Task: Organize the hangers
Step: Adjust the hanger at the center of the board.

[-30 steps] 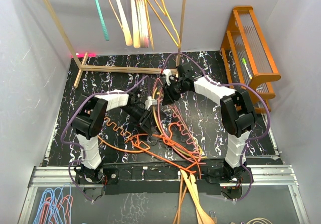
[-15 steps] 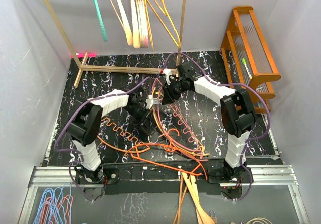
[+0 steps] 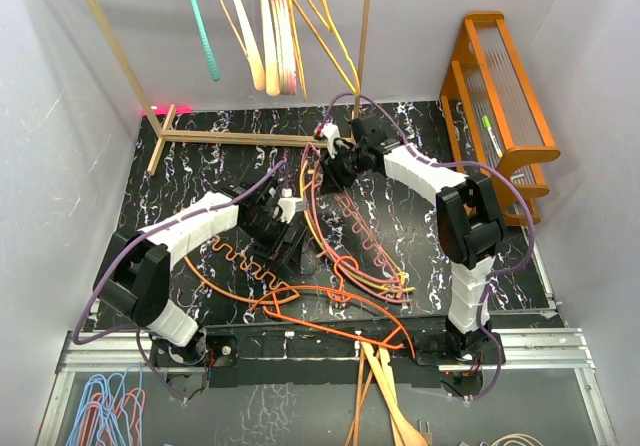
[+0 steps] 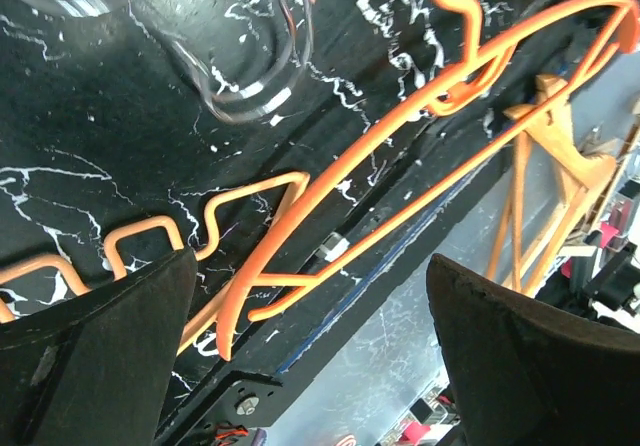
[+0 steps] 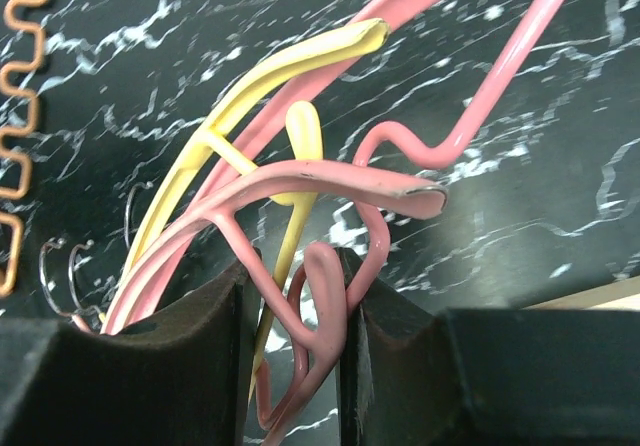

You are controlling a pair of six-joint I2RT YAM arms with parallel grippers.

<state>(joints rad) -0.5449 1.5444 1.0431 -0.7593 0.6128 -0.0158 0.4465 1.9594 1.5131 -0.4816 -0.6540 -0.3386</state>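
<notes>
1. While the left gripper (image 4: 310, 266) holds its two pads wide apart with nothing between them, an orange hanger (image 4: 400, 136) lies on the black marbled table (image 4: 100, 116) below it. It crosses the middle of the left wrist view, and its wavy notched bar runs to the lower left.
2. Seen from the top, this gripper is near the centre of the table, just above the tangle of orange hangers (image 3: 300, 296) in the lower middle of the frame.
3. The right gripper (image 5: 295, 306) is clenched on the pink hangers (image 5: 330, 181). Their plastic bars pass between its pads at the bottom centre of the right wrist view.
4. A yellow hanger (image 5: 270, 76) goes through the same gap together with them.
5. In the top view the right gripper is in the upper centre, and the pink and yellow loops reach from it toward the lower right of the table.
6. At the top edge a teal hanger (image 3: 200, 26) and a bunch of tan, pink and yellow hangers (image 3: 275, 36) hang side by side.
7. An orange rack (image 3: 505, 106) stands at the right edge.
</notes>
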